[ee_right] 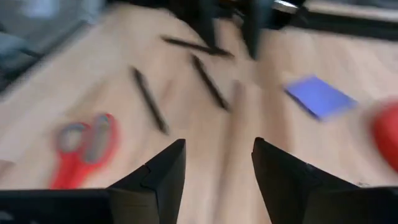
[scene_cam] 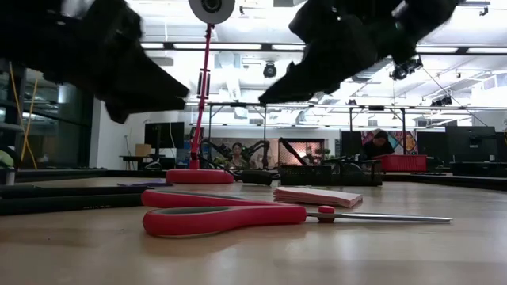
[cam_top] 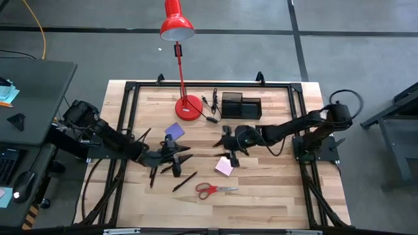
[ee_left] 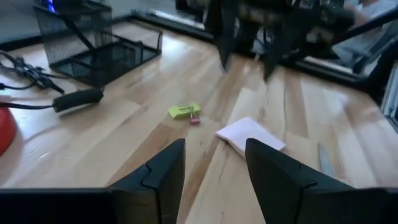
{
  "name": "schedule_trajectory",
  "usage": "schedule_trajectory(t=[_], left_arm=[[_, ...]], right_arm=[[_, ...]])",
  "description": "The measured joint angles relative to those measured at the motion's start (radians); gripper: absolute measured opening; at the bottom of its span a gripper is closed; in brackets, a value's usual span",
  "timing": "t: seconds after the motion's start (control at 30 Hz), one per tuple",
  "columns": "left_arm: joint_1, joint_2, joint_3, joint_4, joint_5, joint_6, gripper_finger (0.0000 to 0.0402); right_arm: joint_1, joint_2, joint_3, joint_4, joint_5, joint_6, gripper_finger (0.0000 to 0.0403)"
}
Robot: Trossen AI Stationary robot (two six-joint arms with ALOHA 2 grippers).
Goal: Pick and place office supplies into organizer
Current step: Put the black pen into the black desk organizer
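Office supplies lie scattered on the table (cam_top: 274,202) in the high view, none in the organizer (cam_top: 240,106); the left gripper (cam_top: 171,160) hovers over the pens (cam_top: 185,181), the right gripper (cam_top: 228,151) beside the pink pad (cam_top: 224,167). Low view: scissors (scene_cam: 230,218) flat, untouched. Each wrist view shows fingers (ee_left: 163,174) apart and empty, likely for approach

My overhead view is evenly lit and sharp, with only soft shadows under both arms on the pale table (cam_top: 274,189). From table height I get bright ceiling strips in the room beyond; the arms hang as black silhouettes, and the scissors (scene_cam: 238,215) blur at their near edge. My right wrist picture is smeared with motion blur; the left wrist one is softer toward its far edge.
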Motion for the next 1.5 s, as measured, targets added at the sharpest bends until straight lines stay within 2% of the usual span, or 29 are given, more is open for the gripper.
schedule_trajectory(t=[0.13, 0.27, 0.4, 0.8, 0.9, 1.07, 1.5], left_arm=[[-0.077, 0.0, -0.023, 0.054, -0.101, 0.045, 0.0161], [-0.138, 0.0, -0.024, 0.071, -0.177, 0.112, 0.0161], [-0.15, 0.0, -0.024, 0.104, -0.171, 0.147, 0.0161], [-0.148, 0.0, -0.024, 0.126, -0.171, 0.158, 0.0161], [-0.159, 0.0, -0.024, 0.157, -0.171, 0.162, 0.0161], [-0.203, 0.0, -0.024, 0.229, -0.174, 0.26, 0.0161], [-0.233, 0.0, -0.023, 0.277, -0.172, 0.301, 0.0161]], right_arm=[[0.007, 0.086, -0.03, 0.197, -0.082, -0.016, 0.0163], [0.009, 0.194, -0.014, 0.336, -0.11, -0.02, 0.0154], [0.01, 0.307, 0.036, 0.413, -0.174, -0.019, 0.0151], [0.054, 0.542, 0.259, 0.409, -0.262, -0.078, 0.0149], [0.054, 0.573, 0.295, 0.407, -0.284, -0.082, 0.0149], [0.054, 0.631, 0.355, 0.397, -0.284, -0.096, 0.0151], [0.046, 0.686, 0.42, 0.319, -0.277, -0.122, 0.015]])
